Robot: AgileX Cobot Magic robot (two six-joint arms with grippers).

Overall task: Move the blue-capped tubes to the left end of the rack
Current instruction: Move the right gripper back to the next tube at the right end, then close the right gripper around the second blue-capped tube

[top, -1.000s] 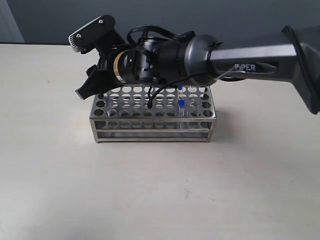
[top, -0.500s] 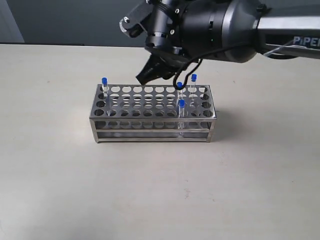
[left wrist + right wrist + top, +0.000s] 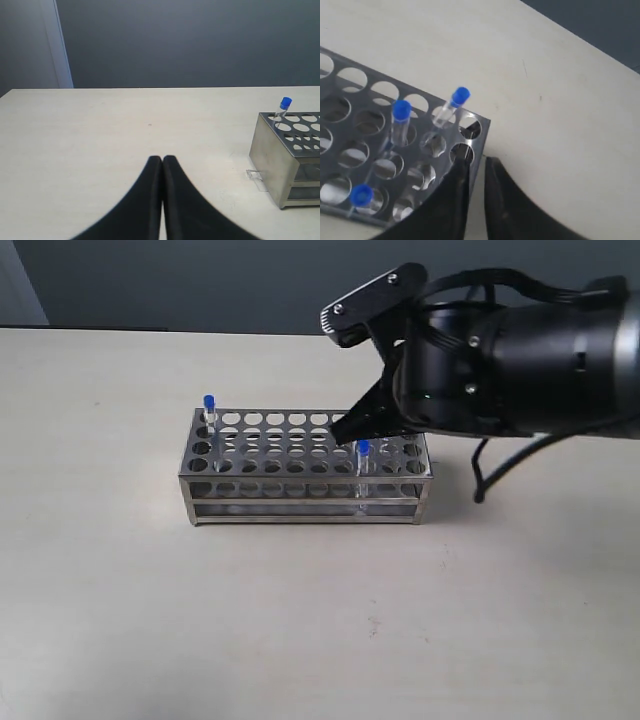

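Observation:
The steel rack [image 3: 300,488] stands mid-table. One blue-capped tube [image 3: 209,405] sits in its back left corner hole, and another blue-capped tube [image 3: 363,450] stands near the front right. My right gripper [image 3: 345,432] hovers over the rack's right end, hiding the holes behind it. In the right wrist view two tubes [image 3: 460,95] [image 3: 401,109] stand near the rack's corner [image 3: 478,149] and a third tube [image 3: 360,195] stands further along. The right gripper [image 3: 477,162] is open by a narrow gap and empty. My left gripper [image 3: 162,159] is shut and empty, well off the rack [image 3: 272,160] and its corner tube [image 3: 284,107].
The rack stands on a pale beige table [image 3: 300,620]. A dark grey wall [image 3: 150,280] runs behind the table's far edge. The right arm's black body and cable [image 3: 480,480] hang over the table to the right of the rack.
My right gripper has swung from the rack's left end across to its right end. The tube in the back left corner hole now stands uncovered.

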